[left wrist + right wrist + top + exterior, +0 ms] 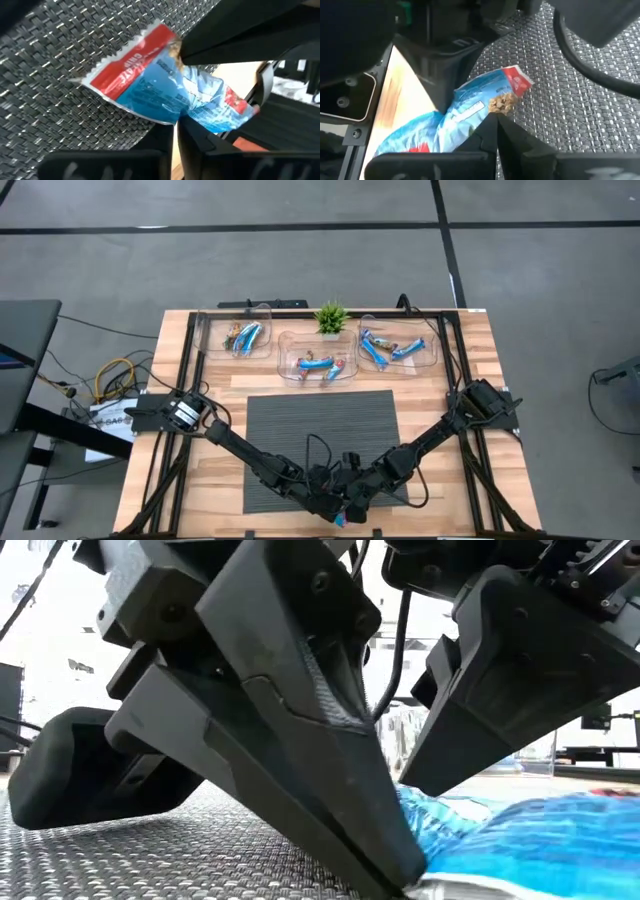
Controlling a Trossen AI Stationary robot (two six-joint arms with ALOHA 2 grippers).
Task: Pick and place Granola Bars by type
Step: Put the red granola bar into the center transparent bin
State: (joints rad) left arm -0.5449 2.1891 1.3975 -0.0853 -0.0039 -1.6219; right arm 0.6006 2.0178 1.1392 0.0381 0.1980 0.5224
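Down at the near edge of the table, both arms have met over one blue-and-red granola bar (165, 87). Starting from the left, the left gripper (325, 502) sits low at the front edge of the dark woven mat (290, 430), and in its wrist view its fingers are pinched tight on the crumpled middle of the wrapper. Just beside it, the right gripper (352, 505) has its fingers closed on the same bar, clamping the wrapper near its red end. The bar lies partly on the mat, with one end over the bare wood of the table (480, 450).

Farther back, three clear bins stand in a row. The left bin (237, 338) holds a few bars, the middle bin (318, 360) holds blue ones with a red-tipped bar, and the right bin (398, 346) holds several blue bars. A small green plant (331, 316) stands behind the middle bin.
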